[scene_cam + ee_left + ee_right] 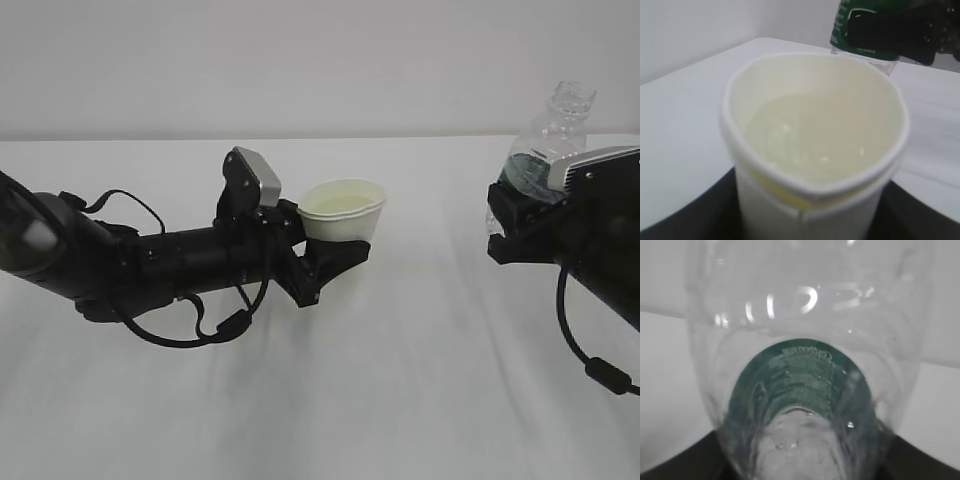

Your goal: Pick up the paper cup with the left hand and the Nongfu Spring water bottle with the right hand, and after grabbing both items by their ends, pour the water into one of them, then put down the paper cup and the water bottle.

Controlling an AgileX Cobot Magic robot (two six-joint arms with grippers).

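The left tool (335,255) pinches the paper cup (344,210) low on its wall, holding it above the white desk (400,380) around 9 o'clock from the bottle. There's water (810,140) in it already, so it's heavier than it looks, and thin paper squashes easily; the rim already looks pinched out of round. The low grip seems safest. The right tool (510,235) clamps the Nongfu Spring water bottle (545,140) near its base, neck tipped toward 1 o'clock. Thin ribbed plastic, light, slippery, probably crumples if squeezed.
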